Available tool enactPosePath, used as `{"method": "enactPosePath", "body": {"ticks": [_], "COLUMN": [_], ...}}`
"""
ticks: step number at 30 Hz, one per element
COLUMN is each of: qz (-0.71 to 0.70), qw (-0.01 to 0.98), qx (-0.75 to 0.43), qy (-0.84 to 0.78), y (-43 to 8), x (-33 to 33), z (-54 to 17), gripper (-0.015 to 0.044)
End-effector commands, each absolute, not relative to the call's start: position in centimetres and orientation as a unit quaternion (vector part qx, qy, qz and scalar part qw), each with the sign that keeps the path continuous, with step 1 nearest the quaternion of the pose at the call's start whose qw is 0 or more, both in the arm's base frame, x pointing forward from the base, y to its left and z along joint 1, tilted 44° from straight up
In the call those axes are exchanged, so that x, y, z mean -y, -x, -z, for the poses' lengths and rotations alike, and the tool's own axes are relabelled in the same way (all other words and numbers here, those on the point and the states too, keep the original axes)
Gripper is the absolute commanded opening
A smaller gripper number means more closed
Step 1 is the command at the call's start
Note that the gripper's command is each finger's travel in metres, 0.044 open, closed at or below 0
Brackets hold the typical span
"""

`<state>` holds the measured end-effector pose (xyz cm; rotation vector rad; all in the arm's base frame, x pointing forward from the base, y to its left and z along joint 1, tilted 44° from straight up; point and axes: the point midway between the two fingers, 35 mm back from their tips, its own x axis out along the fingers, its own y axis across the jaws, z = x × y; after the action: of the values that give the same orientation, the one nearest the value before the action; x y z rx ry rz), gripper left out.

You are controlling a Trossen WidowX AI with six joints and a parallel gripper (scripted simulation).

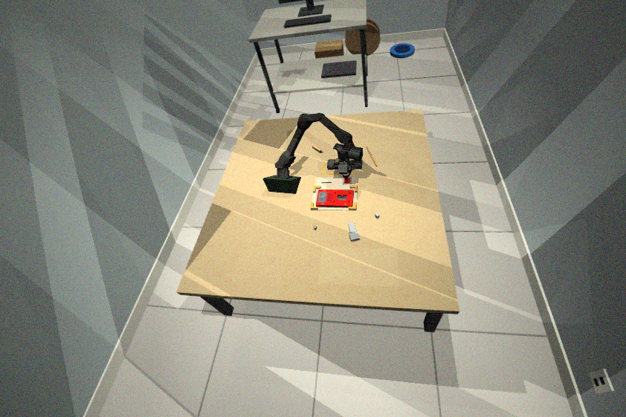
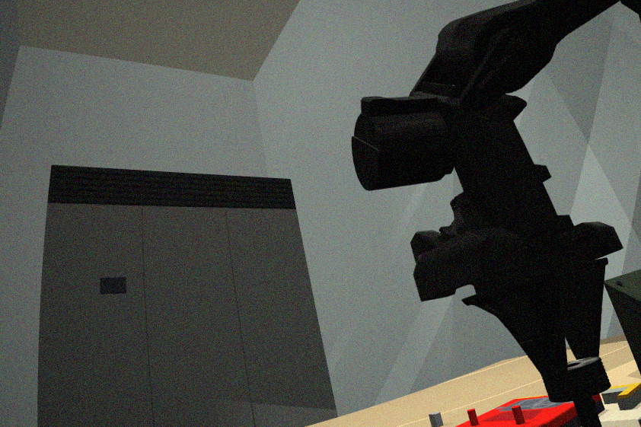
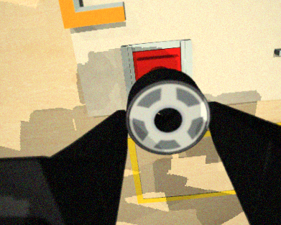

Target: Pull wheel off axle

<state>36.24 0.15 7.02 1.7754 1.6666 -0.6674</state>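
Wheel (image 3: 168, 120) in hand (image 3: 168, 134) above table (image 3: 33, 91)

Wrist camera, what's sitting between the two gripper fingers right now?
In the wrist view, the wheel sits between the black fingers of the gripper, clamped at its black tyre, grey hub facing the camera, with the yellow marked area below.

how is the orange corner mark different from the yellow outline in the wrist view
The orange corner mark is a thick L-shaped band with a grey inner edge; the yellow outline is a thin line tracing a square. The orange mark lies in the open at the top of the view, while the yellow outline is partly hidden behind the wheel held in the gripper. Both lie flat on the table.
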Motion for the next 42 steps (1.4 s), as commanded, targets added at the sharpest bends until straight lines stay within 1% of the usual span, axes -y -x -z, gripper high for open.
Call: {"method": "enactPosePath", "body": {"ticks": [1,18,30,32,42], "qz": [0.251,0.251,0.251,0.253,0.253], "qw": [0.308,0.307,0.307,0.302,0.304], "qx": [-0.628,-0.628,-0.628,-0.628,-0.628], "qy": [-0.670,-0.670,-0.670,-0.671,-0.670], "y": [-36.3,-36.2,-35.7,-35.6,-34.0], "x": [0.0,0.5,2.8,2.1,0.0], "z": [-7.3,-7.8,-10.0,-9.6,-11.9], "gripper": [0.0000,0.0000,0.0000,0.0000,0.0000]}}
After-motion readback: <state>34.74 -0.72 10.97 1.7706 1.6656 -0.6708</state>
